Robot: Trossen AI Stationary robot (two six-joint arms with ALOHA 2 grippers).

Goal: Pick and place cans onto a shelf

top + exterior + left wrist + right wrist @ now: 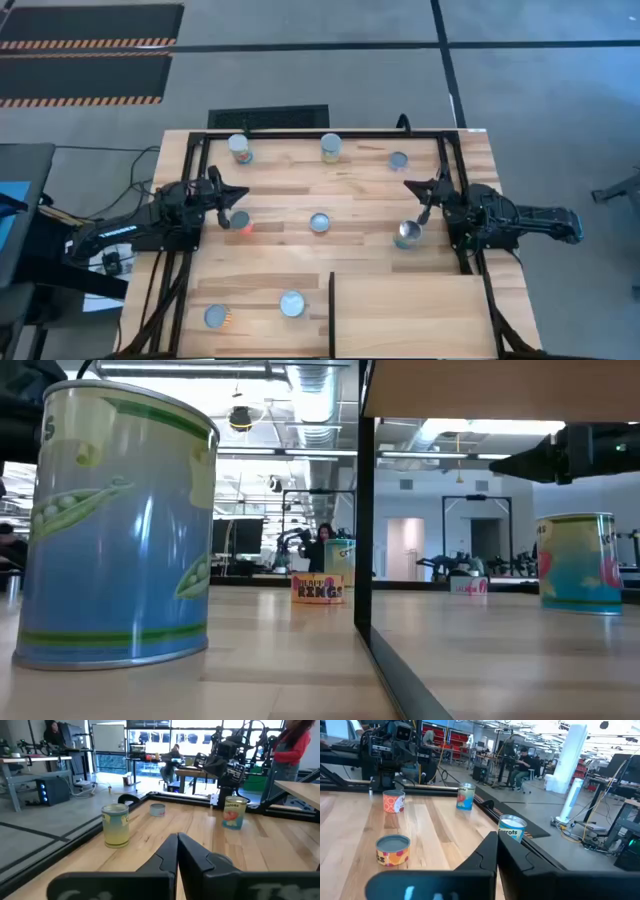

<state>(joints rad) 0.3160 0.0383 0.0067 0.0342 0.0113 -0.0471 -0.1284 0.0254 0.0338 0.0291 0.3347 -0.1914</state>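
Several cans stand upright on their bases on the plank table: three along the far side (pixel 240 148), (pixel 330 148), (pixel 398 160), three across the middle (pixel 240 222), (pixel 319 222), (pixel 407 234), and two near the front left (pixel 217 318), (pixel 291 304). The pale shelf (pixel 410 315) sits at the near right behind a black divider (pixel 331 310), with nothing on it. My left gripper (pixel 232 200) hovers shut by the orange can at mid left. My right gripper (pixel 420 198) hovers shut just beyond the can at mid right. In each wrist view the fingers (pixel 177 840), (pixel 497 840) meet with nothing between them.
A black frame (pixel 320 134) runs along the table's far edge and down both sides beside the arm bases. In the low view a pea can (pixel 115 525) looms at the near left and the shelf's divider (pixel 365 510) stands upright mid picture. Open wood lies between the cans.
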